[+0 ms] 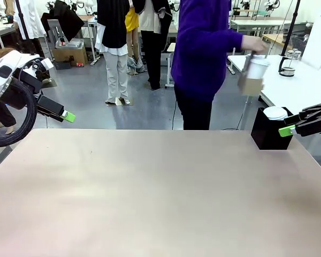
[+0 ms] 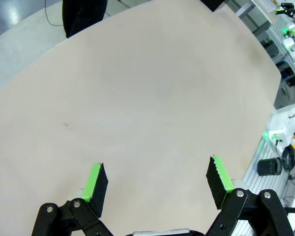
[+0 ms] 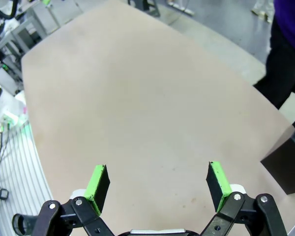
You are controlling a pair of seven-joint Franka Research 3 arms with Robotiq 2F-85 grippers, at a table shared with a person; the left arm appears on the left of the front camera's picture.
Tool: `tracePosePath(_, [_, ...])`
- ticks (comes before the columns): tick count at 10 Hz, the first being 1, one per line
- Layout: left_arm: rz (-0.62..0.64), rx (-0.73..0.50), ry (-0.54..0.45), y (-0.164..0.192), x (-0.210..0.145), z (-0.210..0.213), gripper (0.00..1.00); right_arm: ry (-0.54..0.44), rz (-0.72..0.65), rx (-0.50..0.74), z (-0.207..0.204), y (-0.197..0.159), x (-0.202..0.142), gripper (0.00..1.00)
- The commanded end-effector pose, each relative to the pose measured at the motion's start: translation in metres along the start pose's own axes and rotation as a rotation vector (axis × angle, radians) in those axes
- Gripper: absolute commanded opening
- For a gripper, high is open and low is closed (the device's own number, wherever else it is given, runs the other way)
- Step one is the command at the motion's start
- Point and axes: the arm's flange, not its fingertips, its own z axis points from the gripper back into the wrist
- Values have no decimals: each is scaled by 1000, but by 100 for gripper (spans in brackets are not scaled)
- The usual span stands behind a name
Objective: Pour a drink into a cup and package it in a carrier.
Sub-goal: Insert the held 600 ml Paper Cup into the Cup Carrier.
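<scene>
Both your left gripper (image 2: 157,183) and right gripper (image 3: 158,183) hung wide and empty over the bare table (image 1: 150,187). The cup (image 1: 255,69) and carrier (image 1: 250,84) were in the person's hand (image 1: 255,45) beyond the far edge. You would likely have found that paper cup light and crushable, best gripped gently at mid-wall

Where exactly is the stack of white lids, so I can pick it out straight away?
Look at the table's far right corner, where a black square box stands. The white lids sit on top of that box, just beyond the right gripper's green-padded fingertips. They are the only white, round thing on the table.
</scene>
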Motion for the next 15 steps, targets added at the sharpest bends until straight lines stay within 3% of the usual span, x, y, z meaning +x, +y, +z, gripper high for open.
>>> tracePosePath(1, [8, -10, -9, -1, 0, 1, 100, 3, 0, -3, 1, 0, -1, 100])
tracePosePath(15, [8, -10, -9, -1, 0, 1, 100, 3, 0, -3, 1, 0, -1, 100])
